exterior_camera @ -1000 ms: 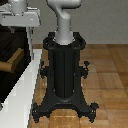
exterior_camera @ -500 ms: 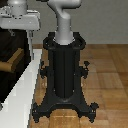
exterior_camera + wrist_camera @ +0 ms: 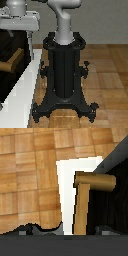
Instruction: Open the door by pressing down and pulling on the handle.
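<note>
Nearest in the exterior view, black robot pedestal (image 3: pixel 64 75) planted mid-frame on the wood floor (image 3: pixel 107 75), grey arm (image 3: pixel 62 22) rising off it and reaching to the upper left. Gripper (image 3: pixel 19 22) hanging there, high over the dark door (image 3: pixel 11 55), white frame (image 3: pixel 22 92) running down the left edge. Golden-brown handle (image 3: pixel 12 62) poking out at the left, below the gripper and apart from it. Jaws: open, from the wrist picture. In the wrist view, handle (image 3: pixel 87 195) in the centre-right, bar running alongside the pale frame (image 3: pixel 67 193), door (image 3: pixel 112 203) dark to the right. Looks like the approach step, nothing pressed yet. Next: drop straight onto the lever, press, then pull. Open floor at the right; tight between frame edge and pedestal
</note>
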